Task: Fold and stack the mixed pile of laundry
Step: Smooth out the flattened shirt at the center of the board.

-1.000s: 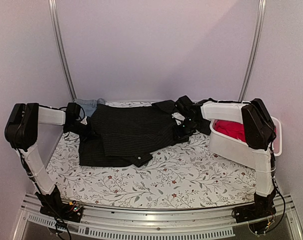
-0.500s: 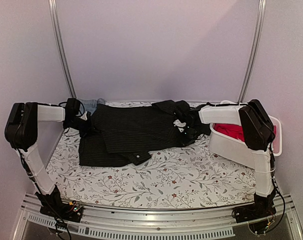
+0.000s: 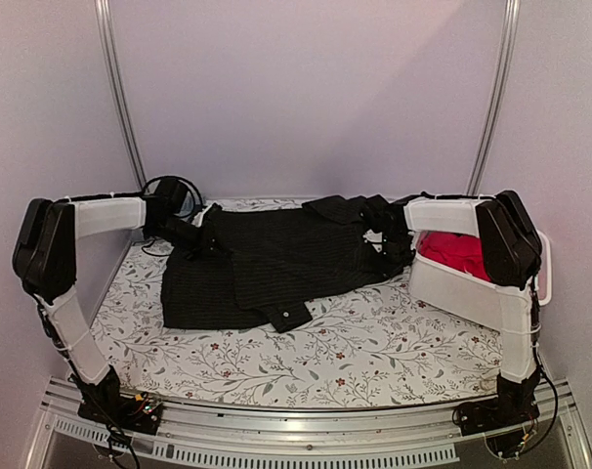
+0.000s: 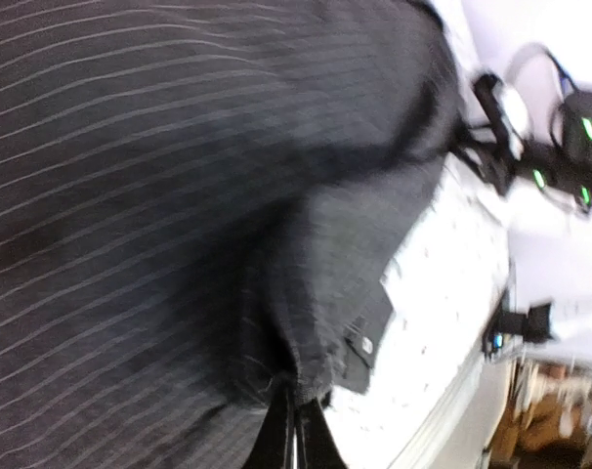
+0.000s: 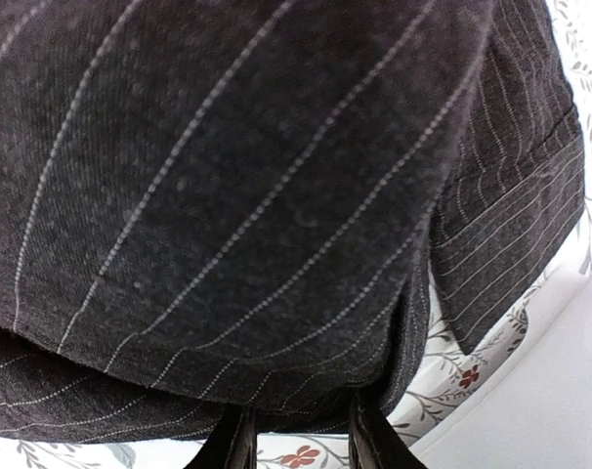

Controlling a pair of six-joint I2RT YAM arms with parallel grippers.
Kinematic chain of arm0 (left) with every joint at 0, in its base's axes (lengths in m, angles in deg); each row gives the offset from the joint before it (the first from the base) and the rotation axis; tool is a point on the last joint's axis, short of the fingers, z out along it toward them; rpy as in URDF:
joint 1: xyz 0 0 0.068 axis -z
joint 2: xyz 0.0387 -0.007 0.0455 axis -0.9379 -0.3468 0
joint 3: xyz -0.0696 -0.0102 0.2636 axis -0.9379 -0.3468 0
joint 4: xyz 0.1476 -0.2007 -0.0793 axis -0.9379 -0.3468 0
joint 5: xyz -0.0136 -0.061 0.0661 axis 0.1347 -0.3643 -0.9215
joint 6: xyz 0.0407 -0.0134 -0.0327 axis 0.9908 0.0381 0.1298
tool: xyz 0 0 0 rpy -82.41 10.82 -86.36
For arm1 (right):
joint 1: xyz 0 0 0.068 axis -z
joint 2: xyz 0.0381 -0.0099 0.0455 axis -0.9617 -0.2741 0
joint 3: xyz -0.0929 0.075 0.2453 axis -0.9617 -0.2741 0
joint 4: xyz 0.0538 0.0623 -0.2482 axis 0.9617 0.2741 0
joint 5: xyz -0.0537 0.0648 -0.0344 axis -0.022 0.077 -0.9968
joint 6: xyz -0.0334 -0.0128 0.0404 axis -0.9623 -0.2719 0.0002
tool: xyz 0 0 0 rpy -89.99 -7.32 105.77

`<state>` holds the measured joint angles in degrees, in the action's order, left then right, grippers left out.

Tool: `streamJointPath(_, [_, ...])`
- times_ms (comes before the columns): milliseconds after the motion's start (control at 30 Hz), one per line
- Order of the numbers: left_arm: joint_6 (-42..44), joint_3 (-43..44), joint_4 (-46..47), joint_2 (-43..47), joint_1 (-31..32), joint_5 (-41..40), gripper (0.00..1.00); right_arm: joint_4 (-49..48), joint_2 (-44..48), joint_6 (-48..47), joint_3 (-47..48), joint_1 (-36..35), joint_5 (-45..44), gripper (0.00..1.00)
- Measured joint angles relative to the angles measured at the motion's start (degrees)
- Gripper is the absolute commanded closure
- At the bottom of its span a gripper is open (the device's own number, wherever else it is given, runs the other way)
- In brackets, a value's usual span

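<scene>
From the mixed laundry pile, a black pinstriped shirt lies spread across the floral table cover. My left gripper is shut on the shirt's left edge; in the left wrist view its fingers pinch a bunched fold of the shirt. My right gripper holds the shirt's right edge beside the bin. In the right wrist view a thick fold of the shirt sits between its fingers. A red-pink cloth lies in the bin.
A white plastic bin stands at the right, close behind the right gripper. A buttoned cuff of the shirt points toward the near edge. Black cable loops by the left wrist at the back left.
Both grippers have carried the shirt to the right. The left arm now reaches further in and covers the light blue piece seen at the back left.
</scene>
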<state>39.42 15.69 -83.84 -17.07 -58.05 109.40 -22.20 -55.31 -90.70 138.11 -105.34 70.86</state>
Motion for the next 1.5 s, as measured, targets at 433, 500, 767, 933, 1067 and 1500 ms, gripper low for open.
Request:
streamJointPath(433, [13.77,17.38,-10.97,0.61,30.32,16.39,0.7,-0.33,-0.31,-0.85,8.48,0.94,4.42,0.42])
streamJointPath(500, [14.49,18.14,-11.13,-0.76,30.62,16.48,0.61,-1.53,1.11,-1.22,8.26,0.42,9.25,0.38])
streamJointPath(767, [6.86,1.99,1.38,8.66,24.15,5.86,0.47,-6.21,16.57,0.72,5.25,-1.66,27.67,0.38])
streamJointPath(933, [-0.72,-7.1,3.54,18.45,13.49,-9.38,0.48,-8.9,28.72,4.09,-7.74,-3.67,34.71,0.4])
streamJointPath(1067, [-6.01,-12.57,3.21,19.43,8.35,-17.73,0.49,-9.81,30.77,6.47,-16.2,-6.78,37.46,0.41])
streamJointPath(1500, [-13.57,-12.72,1.9,1.64,0.2,-27.43,0.73,-10.23,28.52,9.66,-22.67,-7.69,40.79,0.42])
